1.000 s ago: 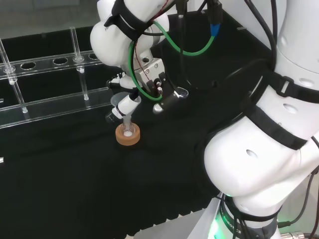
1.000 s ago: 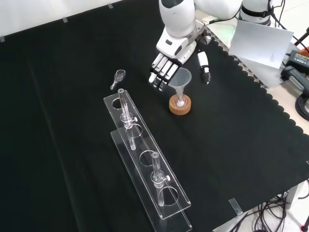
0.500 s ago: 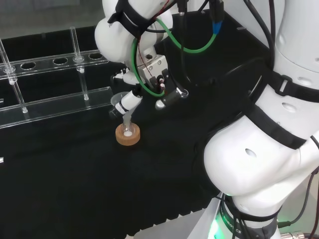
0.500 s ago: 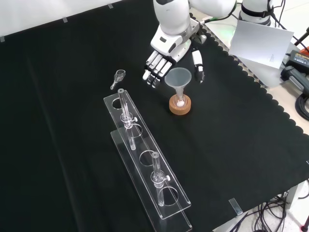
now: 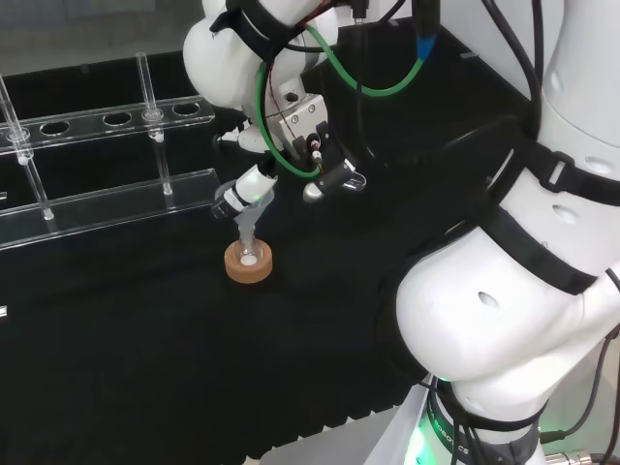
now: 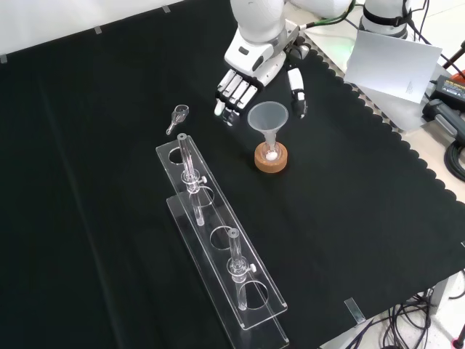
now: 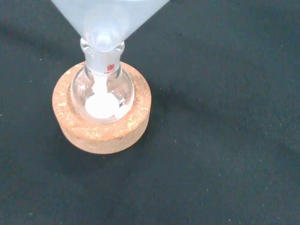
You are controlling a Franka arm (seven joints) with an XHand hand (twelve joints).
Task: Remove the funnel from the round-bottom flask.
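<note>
Funnel point(image 6: 267, 117) is sitting upright in the neck of the round-bottom flask point(image 6: 271, 152), which is resting in a cork ring point(image 6: 271, 161) right of center in the upper half of the front view; in the head view the same stack is showing left of center. The hand point(image 6: 240, 81) is hanging just above and up-left of the funnel's cone in the front view, fingers point(image 6: 227, 92) pointing down on the cone's left side and the thumb point(image 6: 296, 91) on its right, so the cone is lying below and between them, near but apart. Hand is open, fingers fairly straight, holding nothing. Funnel's long axis is running vertical, stem down into the flask neck, as the wrist view is showing with white powder point(image 7: 102, 105) at the flask bottom. Judging from this, the hand is needing to come down and toward the frame's lower right to bracket the cone, then lift straight up along the stem axis so the flask is not tipping out of the ring. A clear tube rack point(image 6: 218, 247) is standing well apart at lower left.
</note>
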